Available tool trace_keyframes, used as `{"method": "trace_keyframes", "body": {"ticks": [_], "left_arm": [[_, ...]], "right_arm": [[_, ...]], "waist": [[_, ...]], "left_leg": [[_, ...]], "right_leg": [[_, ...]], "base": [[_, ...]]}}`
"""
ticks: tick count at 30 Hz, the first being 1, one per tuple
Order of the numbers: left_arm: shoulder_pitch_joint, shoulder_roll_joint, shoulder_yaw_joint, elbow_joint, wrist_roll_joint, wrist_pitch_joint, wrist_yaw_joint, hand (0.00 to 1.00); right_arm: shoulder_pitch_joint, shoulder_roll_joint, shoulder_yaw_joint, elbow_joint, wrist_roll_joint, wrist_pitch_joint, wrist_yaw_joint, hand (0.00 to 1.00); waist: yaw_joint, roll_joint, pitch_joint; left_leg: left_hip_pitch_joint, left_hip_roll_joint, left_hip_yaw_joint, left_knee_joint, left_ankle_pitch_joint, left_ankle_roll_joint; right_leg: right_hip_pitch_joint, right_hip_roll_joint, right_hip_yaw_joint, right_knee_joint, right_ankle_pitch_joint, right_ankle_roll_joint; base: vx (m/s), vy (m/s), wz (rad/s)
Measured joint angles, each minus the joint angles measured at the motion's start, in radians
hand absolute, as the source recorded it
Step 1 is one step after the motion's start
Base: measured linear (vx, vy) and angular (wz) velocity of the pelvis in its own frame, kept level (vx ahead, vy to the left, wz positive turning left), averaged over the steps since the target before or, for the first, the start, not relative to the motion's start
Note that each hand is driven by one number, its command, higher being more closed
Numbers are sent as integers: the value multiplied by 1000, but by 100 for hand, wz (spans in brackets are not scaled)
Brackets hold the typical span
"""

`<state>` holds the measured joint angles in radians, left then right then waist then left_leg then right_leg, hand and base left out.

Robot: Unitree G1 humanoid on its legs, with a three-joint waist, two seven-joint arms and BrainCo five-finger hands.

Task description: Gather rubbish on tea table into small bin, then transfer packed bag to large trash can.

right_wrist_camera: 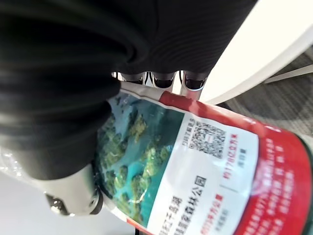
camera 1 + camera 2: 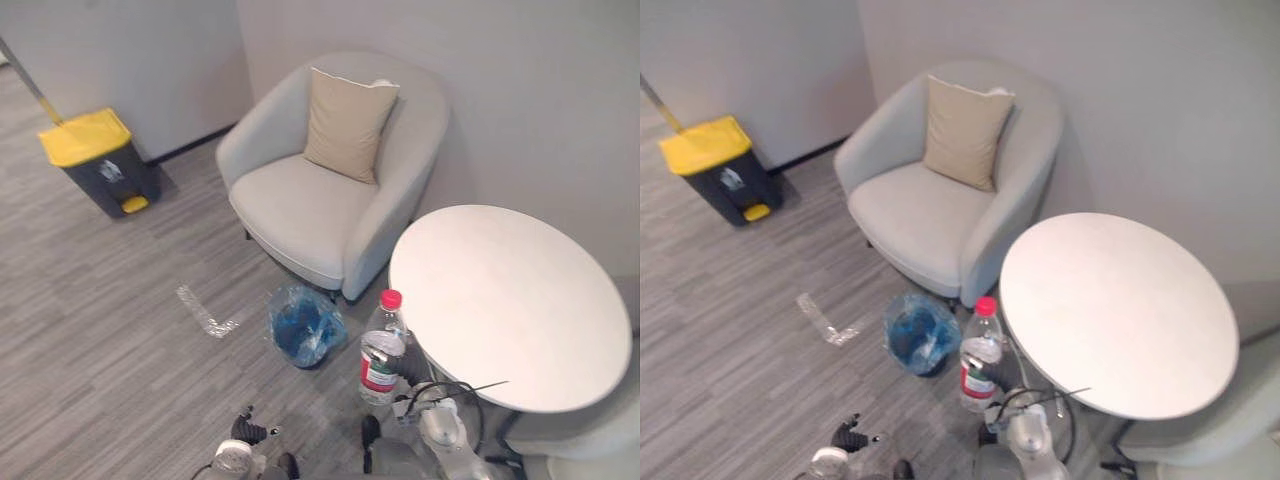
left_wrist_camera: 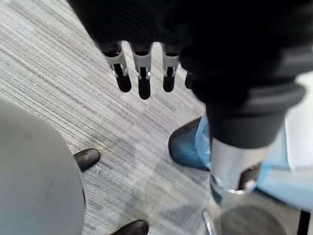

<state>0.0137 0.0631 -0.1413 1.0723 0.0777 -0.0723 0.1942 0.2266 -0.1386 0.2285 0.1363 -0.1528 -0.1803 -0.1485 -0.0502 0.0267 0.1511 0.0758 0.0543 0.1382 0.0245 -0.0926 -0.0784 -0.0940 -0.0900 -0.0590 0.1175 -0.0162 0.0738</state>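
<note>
The right hand (image 1: 68, 191) was curled round a clear plastic bottle (image 2: 382, 345) with a red cap and a red-and-white label. In its wrist view the fingertips (image 1: 159, 78) showed past the far side of the label and the thumb pressed the near side. The bottle stood upright, cap uppermost, its long axis close to vertical. It was held off the round white tea table (image 2: 500, 300), just beside the table's left edge and over the grey floor (image 2: 120, 330).

The small bin (image 2: 305, 325), lined with a blue plastic bag, stood on the floor to the left of the bottle and slightly farther from the robot, near the front of the light grey armchair (image 2: 300, 210). The drop therefore looked like a short carry leftward and down, and the right hand was the nearer one for it. The left hand (image 3: 143, 73) hung low over the floor, its fingers straight and relaxed, gripping nothing.

The dark grey large trash can (image 2: 98, 160) with a yellow lid stood well apart, by the far wall.

In the head views the bottle hid most of the right hand's fingers. The crumpled bag covered the bin's rim, and its contents could not be made out
</note>
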Motion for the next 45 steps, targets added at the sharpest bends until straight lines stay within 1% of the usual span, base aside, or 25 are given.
{"method": "trace_keyframes", "body": {"ticks": [2, 3, 4, 5, 6, 7, 9, 11, 13, 16, 20, 22, 25, 28, 29, 30, 32, 33, 34, 36, 37, 39, 43, 44, 45], "left_arm": [[-6, 2, -2, -4, 0, -1, -1, 0], [-15, 6, -3, -18, 0, -1, -1, 0], [-21, 7, -3, -31, 0, 0, -1, 0], [-21, 7, -3, -38, 0, 0, -1, 0], [-21, 4, -3, -43, 0, -1, -1, 0], [-21, -4, -4, -44, 0, 0, -1, 0], [-21, -13, -6, -43, 0, 1, -2, 0], [-19, -16, -19, -40, 11, 3, -2, 0], [-19, -13, -45, -40, 25, 3, -2, 0], [-18, -13, -54, -39, 43, 2, -3, 0], [-18, -8, -55, -37, 47, 1, -2, 0], [-18, -1, -55, -36, 46, 0, -2, 0], [-30, 10, -54, -40, 36, -2, 1, 0], [-73, 13, -54, -49, 4, -9, 5, 0], [-94, 15, -52, -52, -13, -8, 19, 0], [-106, 20, -49, -55, -25, -9, 25, 0], [-144, 27, -35, -63, -53, -10, 43, 0], [-157, 30, -31, -63, -64, -10, 45, 0], [-178, 33, -30, -71, -81, -11, 49, 0], [-211, 30, -13, -92, -98, -15, 65, 0], [-233, 20, -3, -103, -113, -30, 72, 0], [-257, 4, 0, -137, -128, -40, 86, 0], [-299, -35, 0, -200, -161, -55, 89, 0], [-316, -69, 1, -261, -197, -79, 93, 0], [-316, -70, 3, -278, -200, -81, 95, 0]], "right_arm": [[6, 17, -3, 0, 6, 0, 1, 100], [8, 23, -10, -1, 10, 0, 2, 100], [10, 23, -9, -2, 15, 0, 3, 100], [11, 23, -9, -3, 17, 0, 5, 100], [8, 20, -11, -4, 17, -1, 7, 100], [6, 18, -13, -4, 17, 0, 10, 100], [3, 19, -24, -4, 17, 0, 10, 100], [9, 18, -28, -4, 16, 1, 10, 100], [10, 20, -27, 1, 14, 1, 12, 100], [4, 22, -22, 8, -3, 1, 13, 100], [-43, 20, 12, 89, -13, 4, 12, 100], [-70, 17, 28, 120, -46, 4, 11, 100], [-162, 11, 58, 171, -85, 4, 0, 100], [-313, -10, 59, 230, -92, 4, -28, 100], [-380, -24, 59, 255, -95, 7, -36, 100], [-428, -33, 59, 272, -102, 8, -43, 100], [-553, -67, 56, 310, -115, 14, -67, 100], [-596, -77, 53, 327, -117, 18, -71, 100], [-659, -96, 51, 350, -118, 24, -83, 100], [-760, -138, 46, 380, -119, 34, -109, 100], [-828, -162, 41, 393, -119, 39, -127, 100], [-903, -187, 22, 389, -119, 43, -154, 100], [-1026, -234, 13, 389, -109, 46, -204, 100], [-1146, -258, 33, 389, -76, 46, -227, 100], [-1175, -261, 33, 389, -68, 46, -234, 100]], "waist": [[0, -7, 8], [4, -21, 20], [18, -33, 26], [27, -33, 26], [39, -30, 24], [41, -20, 22], [38, -14, 24], [37, -11, 23], [37, -12, 23], [37, -14, 22], [38, -15, 22], [39, -16, 24], [40, -14, 51], [42, -1, 133], [51, 3, 164], [56, 4, 185], [57, 8, 224], [57, 11, 236], [60, 11, 263], [83, 12, 275], [89, 13, 286], [91, 15, 287], [97, 21, 295], [110, 22, 296], [110, 22, 296]], "left_leg": [[-40, 26, -23, 100, -11, -8], [-55, 37, -27, 173, -11, -8], [-76, 48, -18, 216, -12, -10], [-76, 56, -10, 221, -14, -12], [-74, 64, -8, 201, -15, -15], [-67, 72, -8, 166, -13, -19], [-51, 71, -9, 121, -2, -33], [-13, 57, -12, 57, 17, -32], [8, 54, -10, 35, 18, -30], [16, 44, -11, 13, 22, -24], [11, 36, -12, -9, 28, -14], [0, 34, -14, -16, 28, -14], [-58, 26, -31, -32, 51, -2], [-143, 8, -68, -38, 93, 5], [-185, 3, -71, -36, 104, 5], [-216, 0, -77, -31, 112, 5], [-328, -9, -111, 4, 123, 7], [-363, -11, -120, 12, 128, 6], [-400, -12, -123, 26, 136, 5], [-494, -16, -131, 55, 146, 5], [-552, -19, -139, 75, 154, 8], [-638, -31, -151, 108, 155, 8], [-769, -45, -162, 170, 154, 8], [-886, -48, -149, 204, 154, 8], [-915, -43, -135, 205, 151, 12]], "right_leg": [[39, 10, -51, 1, -39, -25], [72, 9, -79, -1, -54, -30], [91, 15, -96, -2, -60, -35], [97, 20, -100, -2, -57, -43], [99, 30, -105, -9, -53, -50], [97, 39, -116, -23, -48, -57], [98, 41, -124, -30, -46, -60], [116, 42, -125, -48, -45, -60], [129, 42, -125, -56, -44, -59], [129, 40, -119, -62, -40, -52], [126, 39, -114, -96, -13, -47], [115, 38, -115, -101, -5, -46], [47, 30, -121, -87, 10, -45], [-52, 3, -151, -29, 12, -44], [-98, -5, -156, -3, 12, -44], [-131, -9, -158, 13, 12, -44], [-234, -27, -182, 53, 13, -46], [-262, -31, -192, 62, 14, -47], [-295, -36, -200, 76, 16, -50], [-387, -47, -202, 113, 16, -51], [-449, -59, -201, 148, 14, -54], [-537, -80, -204, 206, -4, -58], [-661, -112, -208, 286, -26, -61], [-778, -134, -211, 344, -35, -68], [-805, -138, -213, 351, -35, -69]], "base": [[129, -161, 78], [103, -201, 68], [109, -191, 51], [102, -141, 23], [132, -67, 14], [125, -48, 16], [89, -14, 13], [85, 22, 6], [62, 40, 1], [-3, 37, 0], [-41, 23, -1], [-75, 19, 3], [-121, 6, 12], [-162, 0, 37], [-174, -5, 27], [-201, -9, 32], [-163, -4, 43], [-89, 8, 43], [-100, 6, 32], [-116, 7, 22], [-85, 12, 23], [-79, 17, 32], [-61, 18, 35], [-73, -12, 44], [-55, -19, 43]]}}
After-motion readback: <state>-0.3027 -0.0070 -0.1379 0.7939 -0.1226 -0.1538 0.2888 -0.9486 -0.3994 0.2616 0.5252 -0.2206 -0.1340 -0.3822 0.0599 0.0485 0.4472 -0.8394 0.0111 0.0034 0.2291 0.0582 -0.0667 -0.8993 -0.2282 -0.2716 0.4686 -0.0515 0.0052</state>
